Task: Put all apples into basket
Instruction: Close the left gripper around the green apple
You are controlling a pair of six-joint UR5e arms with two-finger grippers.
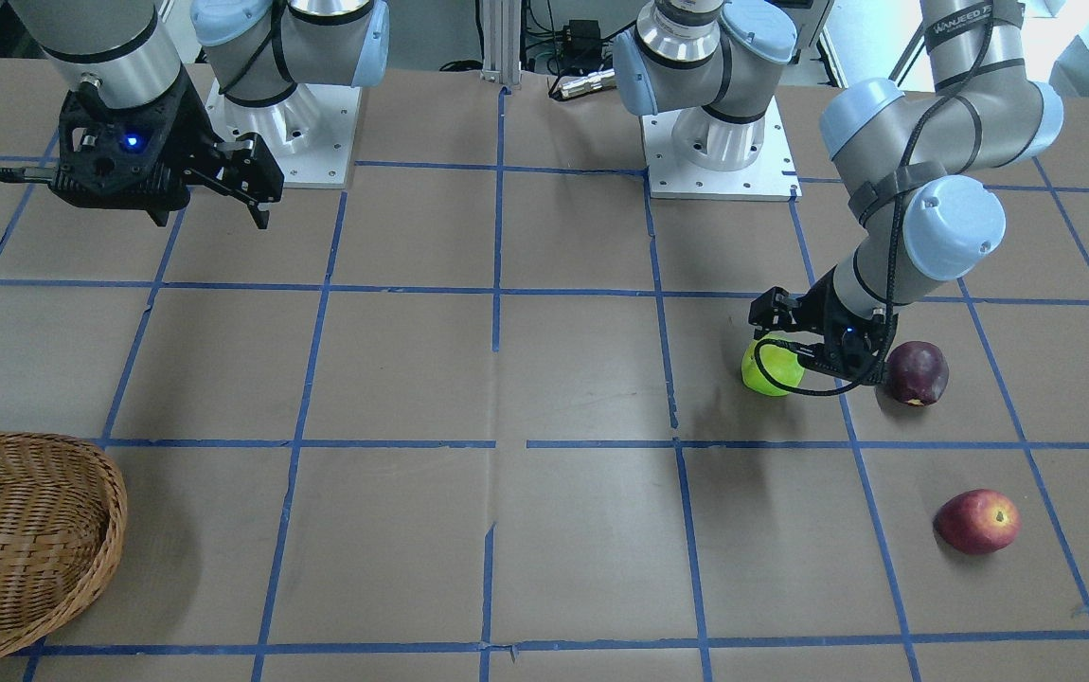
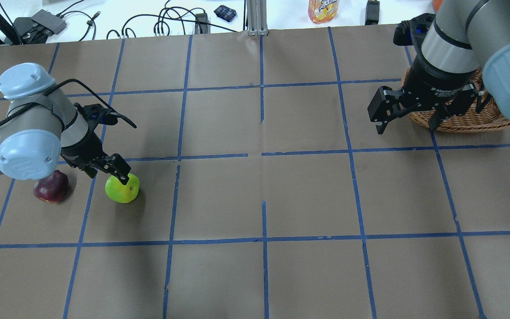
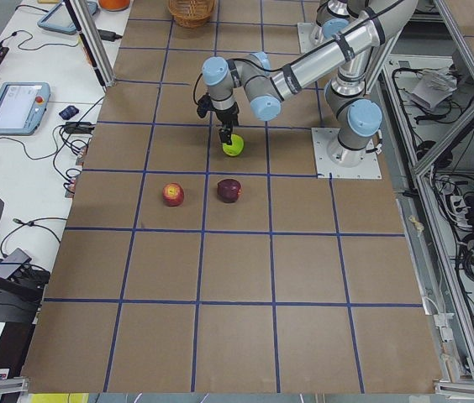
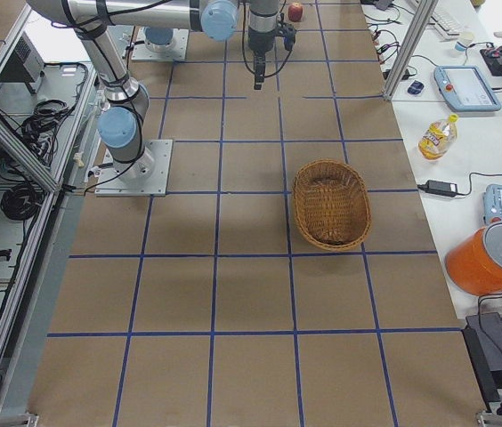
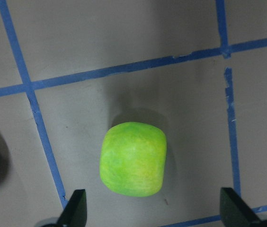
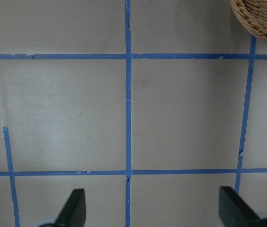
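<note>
The lime green apple (image 2: 122, 188) lies on the table; in the left wrist view it (image 5: 133, 158) sits between and just ahead of the fingertips. My left gripper (image 2: 106, 173) hovers over it, open and empty. The dark maroon apple (image 2: 51, 186) lies close beside it, under the left arm. The red apple (image 1: 977, 521) lies farther out, towards the operators' side. The wicker basket (image 2: 459, 124) stands at the far right, partly hidden by the right arm. My right gripper (image 2: 407, 126) is open and empty, held above the table next to the basket.
The table is brown with a grid of blue tape lines (image 1: 497, 289). Both arm bases (image 1: 715, 161) stand at the robot's edge. Cables, a drink bottle (image 2: 323, 9) and tablets lie on the white bench beyond the far edge.
</note>
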